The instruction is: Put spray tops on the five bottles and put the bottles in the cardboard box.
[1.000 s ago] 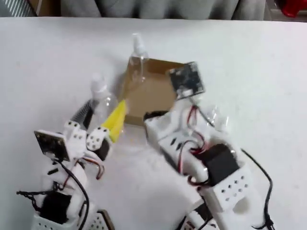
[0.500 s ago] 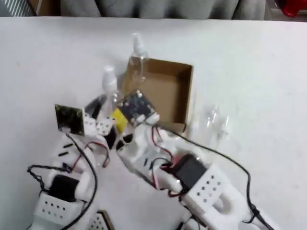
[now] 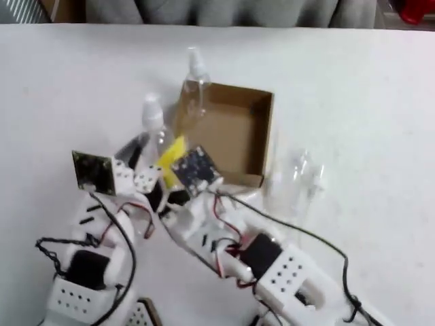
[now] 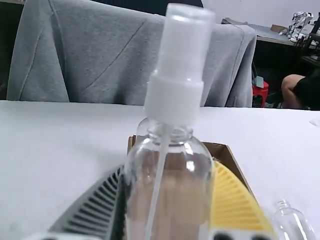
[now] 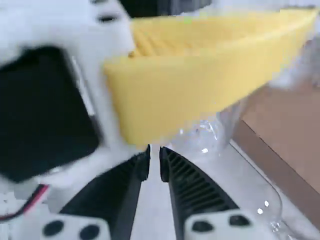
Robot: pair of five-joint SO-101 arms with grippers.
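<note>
- Left gripper (image 4: 167,210) pinches the clear bottle (image 4: 167,185) by its body between its grey and yellow fingers. The bottle is upright, just left of the cardboard box (image 3: 228,136). The body grip leaves the neck free.
- Spray top (image 4: 177,80) is on the neck; can't tell if it is fully seated.
- Right gripper (image 5: 154,162): black fingers nearly pressed together, holding nothing, close beside that yellow finger. Probably there to work the top.
- Second capped bottle (image 3: 194,81) stands at the box's far-left corner.
- Uncapped bottles (image 3: 299,180) lie right of the box, queued.

Grey cloth (image 4: 100,60) (draped) behind white table (image 3: 353,81).
</note>
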